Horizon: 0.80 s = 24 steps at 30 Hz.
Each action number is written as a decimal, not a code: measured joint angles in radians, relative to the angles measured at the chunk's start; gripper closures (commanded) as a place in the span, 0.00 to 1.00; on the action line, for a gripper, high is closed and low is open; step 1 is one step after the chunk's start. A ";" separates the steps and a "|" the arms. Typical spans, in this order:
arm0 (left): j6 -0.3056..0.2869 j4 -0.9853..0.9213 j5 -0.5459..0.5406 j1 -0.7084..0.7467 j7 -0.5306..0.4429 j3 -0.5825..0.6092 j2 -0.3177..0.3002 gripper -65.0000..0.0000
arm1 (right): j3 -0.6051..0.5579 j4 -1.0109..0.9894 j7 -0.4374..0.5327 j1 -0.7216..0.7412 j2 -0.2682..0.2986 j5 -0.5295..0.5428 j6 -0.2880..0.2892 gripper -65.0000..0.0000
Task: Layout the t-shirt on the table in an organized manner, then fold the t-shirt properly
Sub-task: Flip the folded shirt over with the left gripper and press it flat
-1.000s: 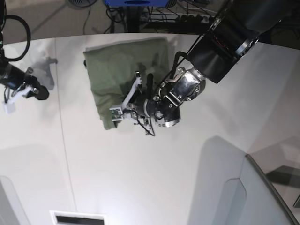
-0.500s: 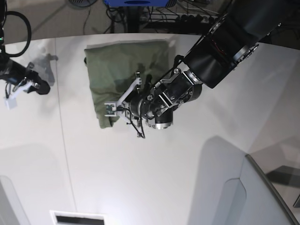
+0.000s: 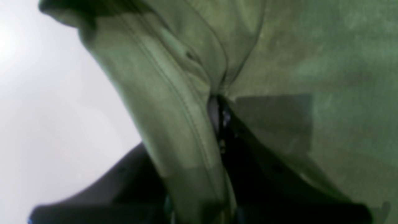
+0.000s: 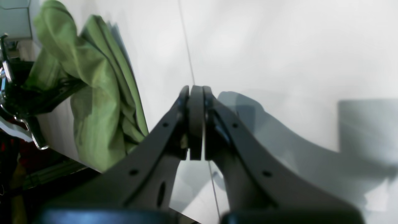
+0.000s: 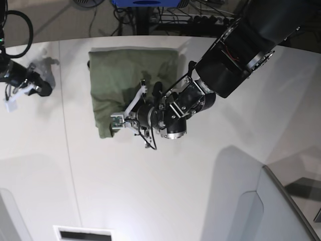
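The olive-green t-shirt [image 5: 120, 75] lies folded into a rough rectangle on the white table [image 5: 150, 191] at the far centre-left. My left gripper [image 5: 122, 117] reaches in from the right and is shut on the t-shirt's near edge. In the left wrist view a hemmed fold of the t-shirt [image 3: 174, 102] is pinched where the left gripper [image 3: 217, 115] closes. My right gripper [image 5: 44, 91] hovers at the table's far left, apart from the cloth. It is shut and empty, with the right gripper's [image 4: 196, 93] pads pressed together. The t-shirt [image 4: 93, 93] shows bunched beyond it.
A thin dark seam line [image 5: 67, 150] runs down the table's left part. A grey angled panel [image 5: 281, 211] stands at the near right. Cables and equipment [image 5: 145, 10] lie beyond the table's curved far edge. A white vent [image 5: 83, 233] sits at the near edge.
My left gripper has moved left with the t-shirt's near edge, and the cloth has shifted left with it. The right gripper has drifted slightly.
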 measured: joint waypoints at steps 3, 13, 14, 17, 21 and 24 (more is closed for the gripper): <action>-0.003 -0.016 0.001 -0.016 0.005 0.002 0.008 1.00 | 0.000 0.000 0.001 0.002 0.000 0.000 0.000 1.00; -0.004 -0.029 0.002 -0.028 0.004 0.006 0.013 1.00 | 0.000 0.000 0.001 0.015 0.000 0.001 0.000 1.00; -0.004 -0.030 0.002 -0.028 0.004 0.006 0.013 1.00 | 0.000 0.000 0.002 0.017 0.000 0.001 0.001 1.00; -0.007 -0.033 0.003 -0.043 0.005 0.021 0.010 1.00 | 0.000 0.000 0.001 0.017 0.000 0.000 0.000 1.00; -0.003 -0.035 0.006 -0.070 0.011 0.063 0.008 0.57 | 0.000 0.000 0.001 0.018 0.000 0.001 0.001 1.00; -0.003 -0.035 0.006 -0.084 0.012 0.060 0.008 0.31 | 0.000 0.000 0.001 0.017 0.000 0.001 0.000 1.00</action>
